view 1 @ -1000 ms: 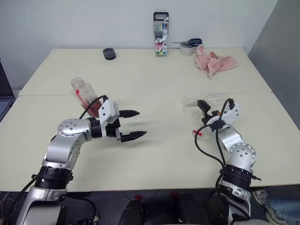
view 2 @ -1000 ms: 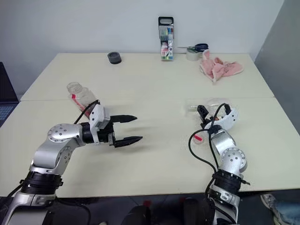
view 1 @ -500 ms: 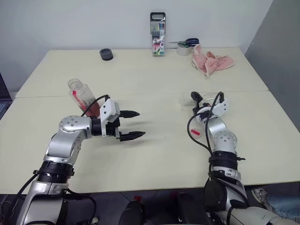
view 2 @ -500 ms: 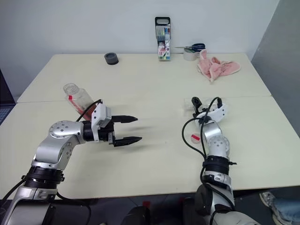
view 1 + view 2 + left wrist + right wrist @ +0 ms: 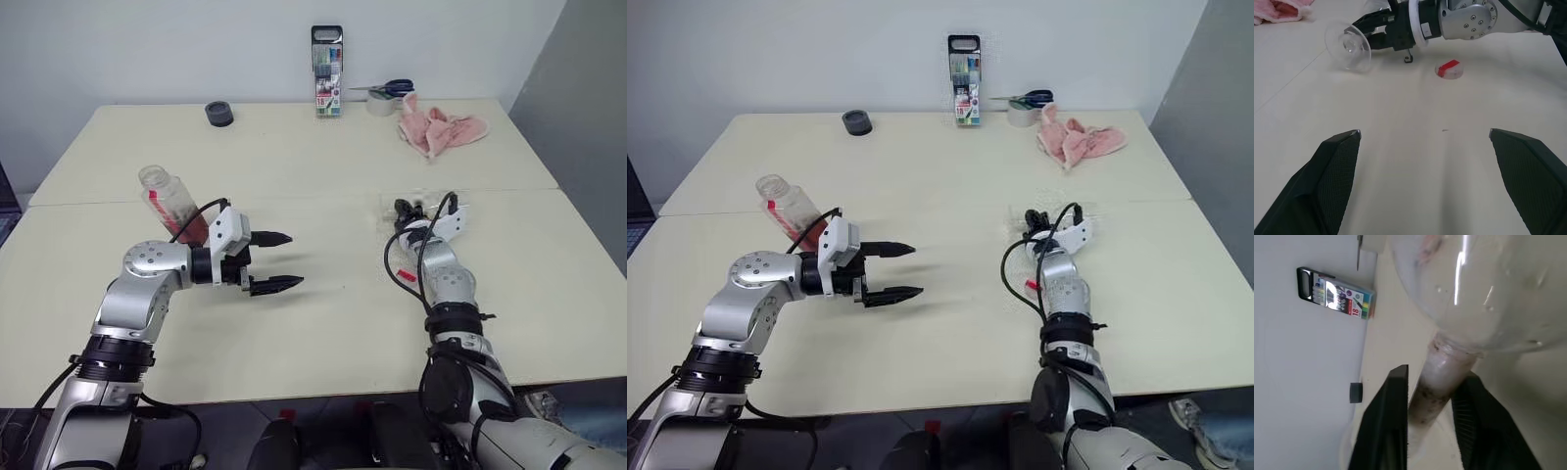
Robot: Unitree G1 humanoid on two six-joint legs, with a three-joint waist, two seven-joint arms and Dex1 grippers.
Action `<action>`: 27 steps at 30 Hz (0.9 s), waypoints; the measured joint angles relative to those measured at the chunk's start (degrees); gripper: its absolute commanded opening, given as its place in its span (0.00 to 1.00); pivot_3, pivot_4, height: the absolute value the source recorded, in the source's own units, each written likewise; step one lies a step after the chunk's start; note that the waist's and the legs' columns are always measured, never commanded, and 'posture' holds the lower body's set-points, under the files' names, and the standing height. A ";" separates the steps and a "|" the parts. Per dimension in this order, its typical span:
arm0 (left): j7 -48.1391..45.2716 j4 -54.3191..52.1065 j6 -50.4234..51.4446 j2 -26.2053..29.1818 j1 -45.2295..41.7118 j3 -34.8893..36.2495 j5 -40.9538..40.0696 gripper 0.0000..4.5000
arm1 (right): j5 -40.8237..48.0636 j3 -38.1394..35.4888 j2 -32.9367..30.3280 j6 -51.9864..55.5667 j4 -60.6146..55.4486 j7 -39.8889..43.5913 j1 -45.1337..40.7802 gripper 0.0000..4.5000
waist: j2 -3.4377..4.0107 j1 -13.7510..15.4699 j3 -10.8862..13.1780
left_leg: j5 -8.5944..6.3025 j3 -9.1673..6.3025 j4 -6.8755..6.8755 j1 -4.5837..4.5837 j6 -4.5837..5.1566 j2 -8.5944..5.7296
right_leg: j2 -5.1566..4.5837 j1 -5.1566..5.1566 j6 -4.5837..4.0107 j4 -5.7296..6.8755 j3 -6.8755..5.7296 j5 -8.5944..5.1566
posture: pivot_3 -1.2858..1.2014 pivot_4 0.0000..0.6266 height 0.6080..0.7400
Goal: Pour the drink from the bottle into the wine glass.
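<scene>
The right gripper (image 5: 1427, 404) is clamping the stem of the wine glass (image 5: 1352, 44), which is lying on its side on the table (image 5: 323, 157) with a red-and-white cap (image 5: 1449, 69) beside it. The left gripper (image 5: 279, 260) is hovering over the table with fingers wide apart, holding nothing. Behind it, the open bottle (image 5: 171, 204) is standing upright, a little reddish drink (image 5: 194, 227) sitting in its bottom.

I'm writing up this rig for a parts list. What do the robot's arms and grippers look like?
Both arms are silver-grey metal with rounded, screw-studded joint housings and black ribbed collars. Loose black cables loop along each forearm. White brackets sit at the wrists. The left gripper and right gripper have two tapered black fingers, textured inside.
</scene>
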 measured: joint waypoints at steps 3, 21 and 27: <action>0.46 -1.07 0.84 0.00 0.04 0.02 -0.02 1.00 | -0.61 1.31 -0.05 1.65 -1.29 1.06 0.41 0.04 | 0.03 0.02 0.02 | 0.00 -0.02 -0.01 -0.02 0.00 -0.01 | 0.00 -0.02 0.00 0.02 -0.01 0.00 | 0.52 0.24 1.00; 14.09 -8.36 5.73 0.50 13.33 3.12 1.72 1.00 | -46.51 41.62 -10.74 -19.85 -9.44 20.35 15.45 0.04 | -0.01 0.21 -0.03 | 0.00 -0.08 -0.02 0.03 0.00 -0.01 | -0.04 0.03 0.00 -0.04 -0.07 -0.01 | 0.52 0.24 1.00; 17.16 -10.91 6.74 0.49 16.02 4.52 1.58 1.00 | -48.79 41.62 -10.86 -24.05 -8.35 22.97 16.42 0.04 | -0.05 0.20 -0.09 | 0.00 -0.08 -0.05 0.05 0.00 0.00 | -0.04 0.04 0.00 -0.05 -0.07 -0.01 | 0.52 0.24 1.00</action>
